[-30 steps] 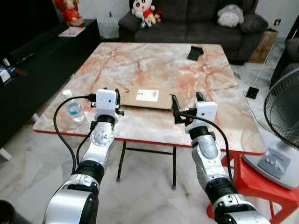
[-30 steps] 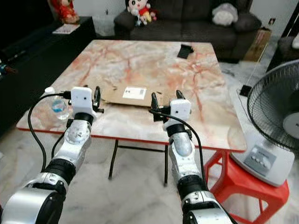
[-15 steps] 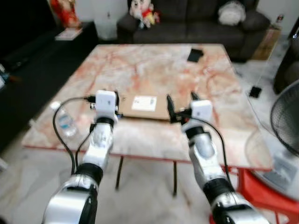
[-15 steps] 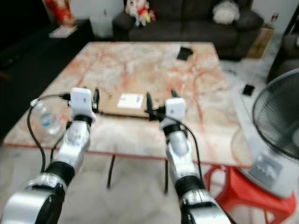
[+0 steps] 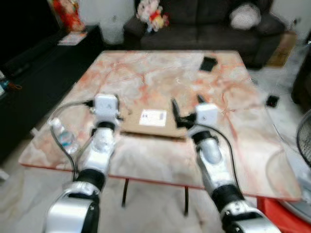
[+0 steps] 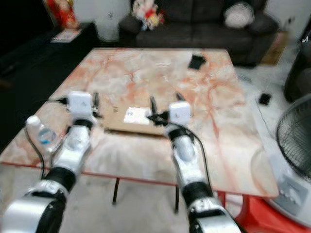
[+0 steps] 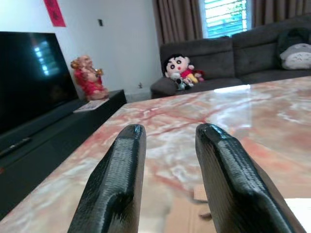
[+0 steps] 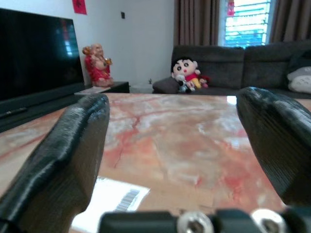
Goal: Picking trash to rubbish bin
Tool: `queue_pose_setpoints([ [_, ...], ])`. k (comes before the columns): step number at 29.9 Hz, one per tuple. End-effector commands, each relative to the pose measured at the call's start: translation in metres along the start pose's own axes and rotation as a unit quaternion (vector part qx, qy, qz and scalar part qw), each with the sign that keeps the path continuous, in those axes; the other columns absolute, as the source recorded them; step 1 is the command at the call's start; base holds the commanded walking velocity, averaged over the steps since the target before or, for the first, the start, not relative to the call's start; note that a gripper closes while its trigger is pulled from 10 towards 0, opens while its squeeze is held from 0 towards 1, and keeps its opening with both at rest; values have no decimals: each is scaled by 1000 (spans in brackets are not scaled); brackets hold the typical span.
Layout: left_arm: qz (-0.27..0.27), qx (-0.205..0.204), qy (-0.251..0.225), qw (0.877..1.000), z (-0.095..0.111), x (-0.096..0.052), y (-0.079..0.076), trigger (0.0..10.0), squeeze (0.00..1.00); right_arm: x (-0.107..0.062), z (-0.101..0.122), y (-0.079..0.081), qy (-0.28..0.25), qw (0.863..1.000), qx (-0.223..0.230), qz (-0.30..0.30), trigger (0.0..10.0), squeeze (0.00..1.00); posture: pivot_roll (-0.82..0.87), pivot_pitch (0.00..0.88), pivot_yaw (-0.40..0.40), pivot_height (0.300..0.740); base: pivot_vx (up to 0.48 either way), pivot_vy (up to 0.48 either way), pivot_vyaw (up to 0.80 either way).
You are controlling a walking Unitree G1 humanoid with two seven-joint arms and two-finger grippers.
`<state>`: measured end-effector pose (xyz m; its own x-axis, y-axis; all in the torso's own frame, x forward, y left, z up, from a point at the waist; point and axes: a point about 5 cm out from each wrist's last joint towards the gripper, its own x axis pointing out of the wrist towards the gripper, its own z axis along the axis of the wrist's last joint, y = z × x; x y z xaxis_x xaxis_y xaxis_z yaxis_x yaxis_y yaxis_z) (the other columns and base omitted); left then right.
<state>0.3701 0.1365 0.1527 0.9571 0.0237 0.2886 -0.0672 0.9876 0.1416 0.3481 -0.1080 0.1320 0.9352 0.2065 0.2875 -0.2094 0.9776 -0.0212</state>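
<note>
A flat brown piece of cardboard [image 5: 154, 124] with a white label [image 5: 152, 117] lies on the marble table [image 5: 160, 77], near its front edge. My left gripper [image 7: 170, 130] hovers over the cardboard's left end, open with a narrow gap and nothing between its fingers. Over the cardboard's right end, my right gripper [image 5: 187, 107] is open wide, one finger [image 8: 73, 155] on each side of the view, and the label [image 8: 114, 201] sits low between them. A clear plastic bottle [image 5: 62, 137] stands at the table's left front corner.
A small black object [image 5: 209, 63] lies far back on the table. A dark sofa [image 5: 194, 24] with a doll [image 5: 151, 10] stands behind it, and a dark TV cabinet [image 5: 29, 63] runs along the left. A standing fan [image 6: 296, 141] is at the right.
The camera has moved closer to the table and the picture is blurred. Both grippers now reach further over the front edge, at the two ends of the cardboard.
</note>
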Motion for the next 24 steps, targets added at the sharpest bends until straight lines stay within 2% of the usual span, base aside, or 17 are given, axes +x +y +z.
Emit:
queue_pose_setpoints([
  [1,13,10,-1,1000,1,3,12,10000,0,6,6,12,-13,1000,12,16,10000,0,-53,0,24,740,375,0,0],
  [16,-3,-1,13,1000,-2,3,6,10000,0,5,5,11,-5,1000,11,14,10000,0,-53,0,25,740,350,0,0],
  [24,-11,1,34,999,-8,1,3,10000,0,4,2,9,4,1000,9,11,10000,0,-50,0,23,740,0,0,0],
])
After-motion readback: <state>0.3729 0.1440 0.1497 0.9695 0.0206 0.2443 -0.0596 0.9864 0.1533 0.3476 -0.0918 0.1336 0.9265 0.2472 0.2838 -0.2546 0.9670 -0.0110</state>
